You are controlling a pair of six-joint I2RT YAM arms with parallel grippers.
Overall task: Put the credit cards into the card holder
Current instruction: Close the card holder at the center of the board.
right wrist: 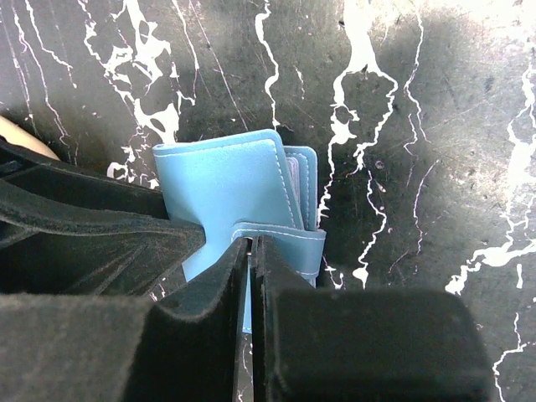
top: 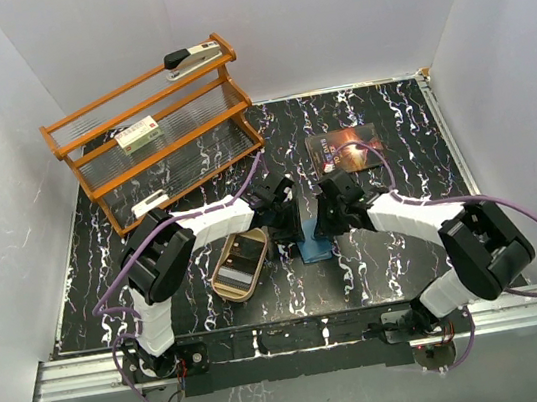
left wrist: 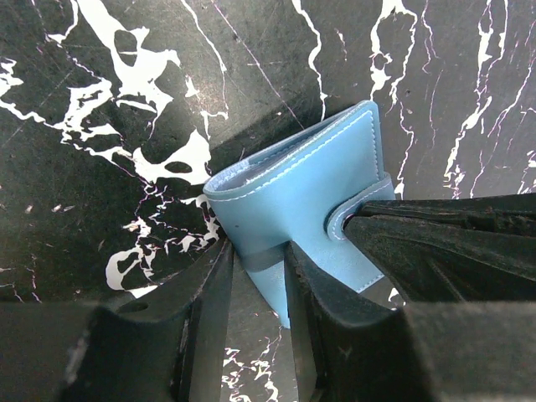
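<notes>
the blue card holder sits folded on the dark marbled table, snap tab wrapped round.

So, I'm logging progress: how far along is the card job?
Looks nearly done: no loose cards on the black marbled table, and pale edges peek from the folded blue card holder. In hand: right gripper pinches its snap tab, left gripper brackets an edge. Left: fasten, release.
</notes>
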